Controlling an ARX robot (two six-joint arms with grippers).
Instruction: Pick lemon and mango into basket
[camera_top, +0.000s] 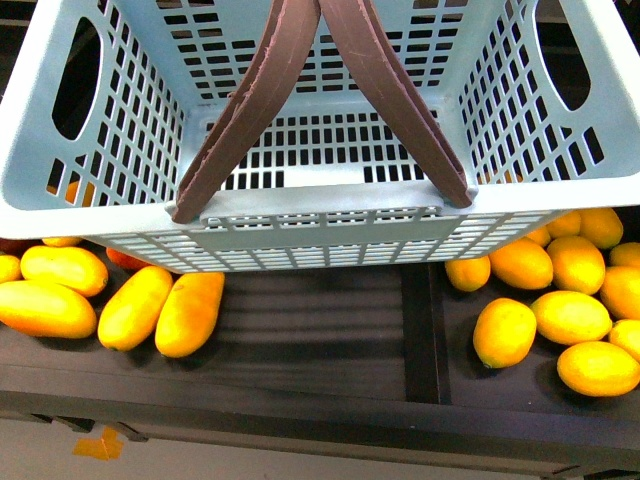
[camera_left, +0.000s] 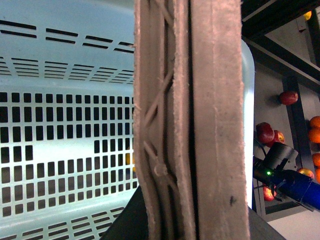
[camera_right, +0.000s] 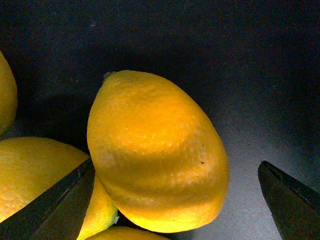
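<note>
**A:** What's worrying you about the lemon (camera_right: 157, 150)?

**B:** It's sitting tilted in the middle of the right wrist frame, crowded against its neighbours (camera_right: 35, 175) at the lower left. That skin is looking dimpled and rounded. If I'm closing off-centre, I'm judging it could be squirting out sideways. Or the tip at lower left could be catching the neighbour instead, and I'd be shoving the pile.

**A:** And the right gripper (camera_right: 175, 167)?

**B:** It's spread wide, gripping nothing. One dark tip is showing at lower left, just beside the lemon's flank. The other is at lower right, clearly apart from it. So the lemon is lying between them on the dark shelf (camera_right: 250, 75), nearer the lower-left tip.

**A:** Left side?

**B:** The brown handles (camera_left: 190, 120) are filling the left wrist frame. The left gripper is pinching them. The basket (camera_top: 60, 215) is taking up the upper part of the front view.
</note>
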